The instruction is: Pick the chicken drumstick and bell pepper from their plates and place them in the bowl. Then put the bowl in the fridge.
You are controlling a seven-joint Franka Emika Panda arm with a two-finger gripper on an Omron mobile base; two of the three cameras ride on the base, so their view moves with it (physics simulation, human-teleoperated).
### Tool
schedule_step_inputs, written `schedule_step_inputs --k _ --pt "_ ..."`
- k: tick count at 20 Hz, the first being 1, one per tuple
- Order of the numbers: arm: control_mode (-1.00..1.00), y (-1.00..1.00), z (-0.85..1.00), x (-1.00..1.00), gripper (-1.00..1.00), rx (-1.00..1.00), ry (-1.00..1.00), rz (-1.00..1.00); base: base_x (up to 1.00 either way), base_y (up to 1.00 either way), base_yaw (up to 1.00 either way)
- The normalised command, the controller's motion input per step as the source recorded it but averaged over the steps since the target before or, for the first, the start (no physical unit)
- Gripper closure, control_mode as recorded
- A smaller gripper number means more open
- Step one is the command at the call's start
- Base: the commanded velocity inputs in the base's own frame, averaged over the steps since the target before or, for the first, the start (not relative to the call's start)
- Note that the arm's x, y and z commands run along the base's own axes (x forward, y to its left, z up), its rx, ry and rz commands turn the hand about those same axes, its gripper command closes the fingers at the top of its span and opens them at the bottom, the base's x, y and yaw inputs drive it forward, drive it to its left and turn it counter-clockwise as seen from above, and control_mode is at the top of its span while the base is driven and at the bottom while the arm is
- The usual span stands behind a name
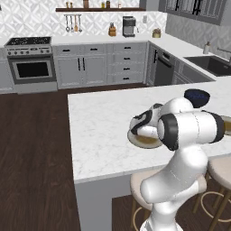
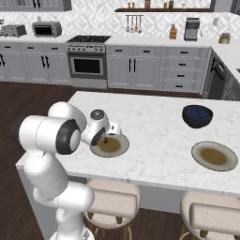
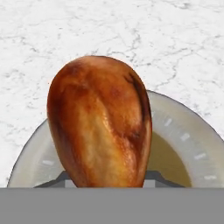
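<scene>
Drumstick (image 3: 100, 122) fills the hand view, fingers (image 3: 154, 177) clamped on its sides, low over its plate (image 3: 183, 131). Step: picking it. Next, lift straight and seek the bowl, at the counter's back right; second plate (image 2: 215, 156) sits toward three o'clock.

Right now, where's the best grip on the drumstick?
Probably the narrower part, from above, pads on its long sides: the drumstick is held above the plate with its fat end widest, and the claw already holds it by that narrower part.

drumstick (image 3: 99, 122): glossy browned skin | plate (image 3: 183, 131): smooth glazed ceramic | counter (image 3: 65, 30): polished veined marble
</scene>
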Motion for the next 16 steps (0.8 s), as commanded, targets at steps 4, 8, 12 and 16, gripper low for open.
schedule_step_inputs --k 4,8,12,16 --pt "-1.00 0.00 1.00 -0.67 1.00 0.01 0.00 -0.05 0.00 0.00 0.00" --pt "-1.00 0.00 1.00 -0.97 1.00 0.02 0.06 -0.10 0.00 0.00 0.00" --pt "-1.00 0.00 1.00 -0.74 1.00 0.07 0.26 -0.11 0.00 0.00 0.00" --pt "-1.00 0.00 1.00 -0.21 1.00 0.10 0.35 -0.10 0.00 0.00 0.00"
